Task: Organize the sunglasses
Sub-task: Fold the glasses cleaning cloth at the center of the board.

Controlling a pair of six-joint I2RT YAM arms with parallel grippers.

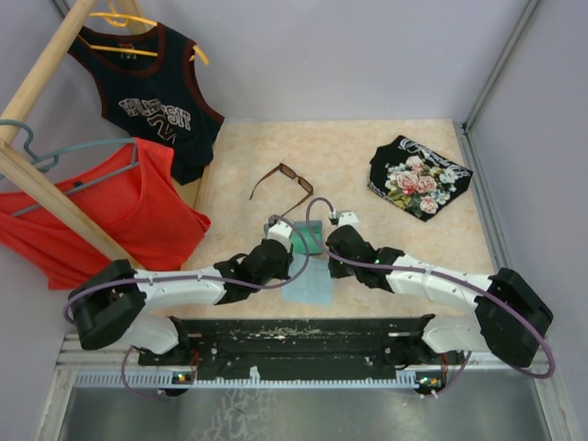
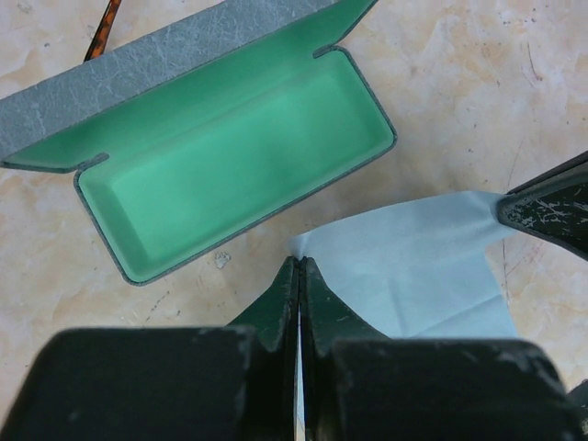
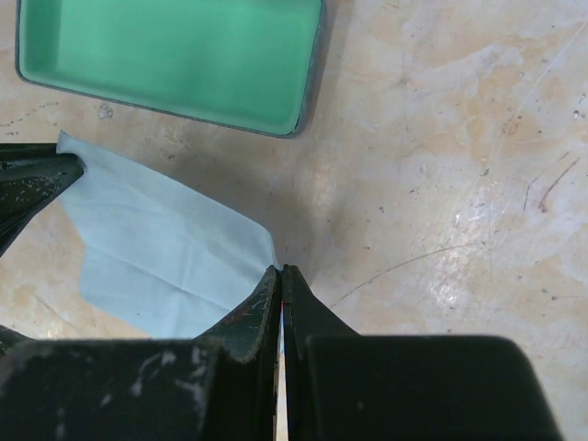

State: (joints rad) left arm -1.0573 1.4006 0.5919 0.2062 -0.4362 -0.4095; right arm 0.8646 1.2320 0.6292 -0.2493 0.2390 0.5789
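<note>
Sunglasses are seen whole only in the top view. They lie unfolded on the beige worktop, just behind the open case and are held by neither arm. Whether a temple touches the case cannot be told.

In the left wrist view only a brown temple is caught at the upper left edge, beyond the grey lid. The right wrist view does not take them in.

The pinch points are hidden under the arms in the top view but shown by the wrist views. Left pincer is pressed together on one corner of the light blue cloth. Right pincer is closed on another corner of it. The other arm's finger is caught at the edge of each wrist view.

The green lining of the case is shown close up by both wrist views.

A black jersey, a red top and a folded floral fabric are seen in the top view only.
</note>
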